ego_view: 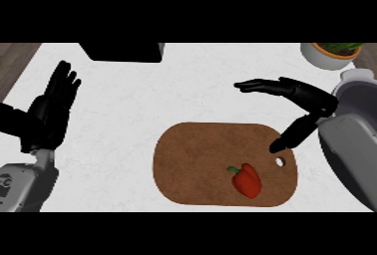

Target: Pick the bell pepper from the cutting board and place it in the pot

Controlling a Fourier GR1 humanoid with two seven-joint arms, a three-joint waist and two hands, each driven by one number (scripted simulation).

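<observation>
Head view: the pepper (247,180) lay on the board (199,164) near its hole, untouched. The right robot hand (305,102) hovered above the board's upper right corner, fingers spread. The left robot hand (52,107) rested open at the tabletop's (147,99) left edge.

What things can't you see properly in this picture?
- Head view: the pot is cut off by the right edge, and the right hand with its forearm covers part of it; only part of its inside shows.
- The potted plant is cut off at the top.
- The dark box at the top is also cut off; what it is cannot be told.
- The bell pepper shows fully on the cutting board.
</observation>
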